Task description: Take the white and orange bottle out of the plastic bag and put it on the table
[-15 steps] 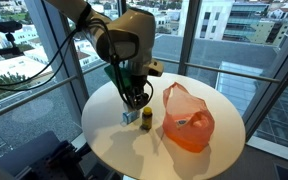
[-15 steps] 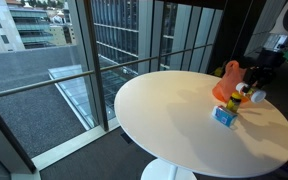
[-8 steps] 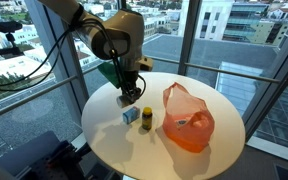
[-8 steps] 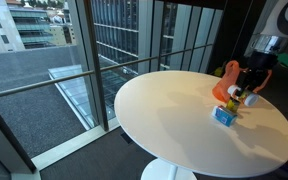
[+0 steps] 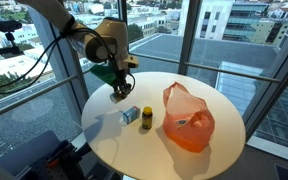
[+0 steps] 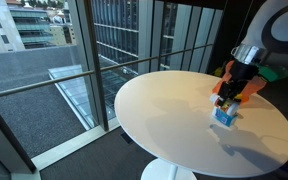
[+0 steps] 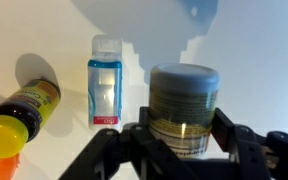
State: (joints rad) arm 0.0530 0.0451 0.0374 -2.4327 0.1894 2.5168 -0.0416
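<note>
My gripper [image 7: 184, 130] is shut on a sideways round bottle [image 7: 184, 92] with a pale grey cap and a dark and yellow label; the fingers [image 7: 226, 125] press both its sides. In both exterior views the gripper [image 5: 119, 95] [image 6: 230, 97] hangs above the round white table [image 5: 109, 140], left of the orange plastic bag [image 5: 189, 118] [image 6: 222, 86] in the first and in front of it in the second. A small blue bottle [image 7: 104, 80] [image 5: 131, 115] [image 6: 224, 115] and a dark bottle with a yellow cap [image 7: 19, 115] [image 5: 146, 119] lie on the table. The bag's contents are hidden.
The table's edge [image 6: 164, 150] is close on all sides. Glass walls with dark frames [image 5: 194, 40] surround the table. Cables [image 5: 44, 60] hang from the arm.
The gripper has sunk a little from beside the two small bottles and moved away from the bag towards the table's edge. The two small bottles and the bag have stayed in place.
</note>
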